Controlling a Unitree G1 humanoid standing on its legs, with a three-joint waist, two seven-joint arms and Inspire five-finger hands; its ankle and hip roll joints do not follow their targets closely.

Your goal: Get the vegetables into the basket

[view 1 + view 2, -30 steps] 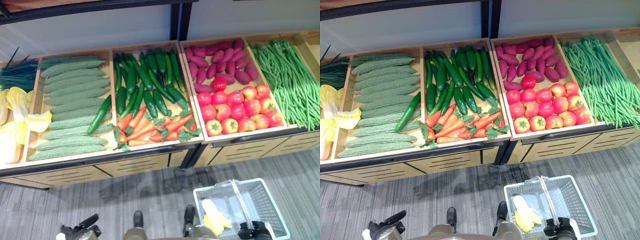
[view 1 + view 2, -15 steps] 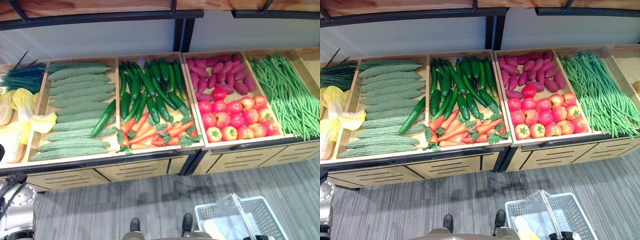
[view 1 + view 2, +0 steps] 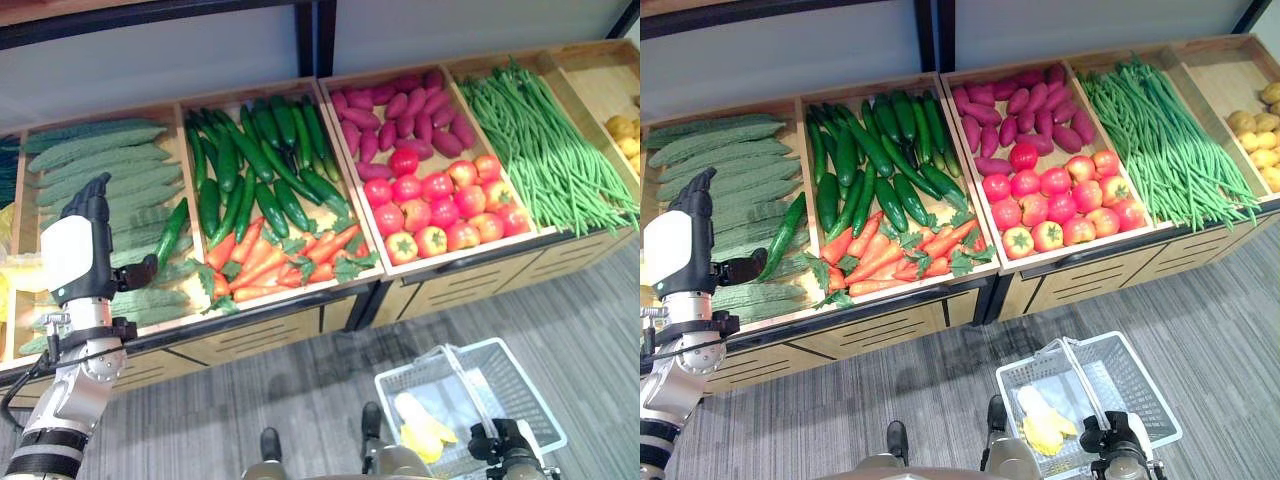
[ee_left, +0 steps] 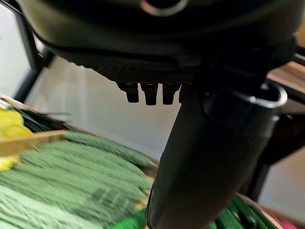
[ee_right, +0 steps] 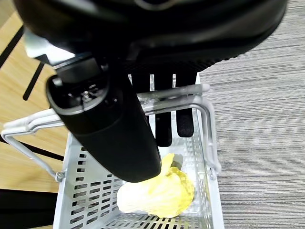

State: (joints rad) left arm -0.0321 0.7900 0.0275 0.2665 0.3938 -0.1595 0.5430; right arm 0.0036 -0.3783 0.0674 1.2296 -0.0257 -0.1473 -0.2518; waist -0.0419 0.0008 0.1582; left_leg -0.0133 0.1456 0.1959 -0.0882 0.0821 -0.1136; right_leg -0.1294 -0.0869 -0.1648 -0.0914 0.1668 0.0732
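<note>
Since half a second earlier, left hand (image 3: 85,245) had risen over the cucumbers (image 3: 95,160), fingers spread to pick one. Right hand (image 5: 167,114) gripped the basket (image 3: 520,385) handle — cabbage (image 3: 420,432) inside.

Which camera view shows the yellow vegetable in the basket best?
The right wrist view: the yellow leafy vegetable lies close up in the white basket, just past the right robot hand at the handle. Both eye views show it small, near the bottom edge.
</note>
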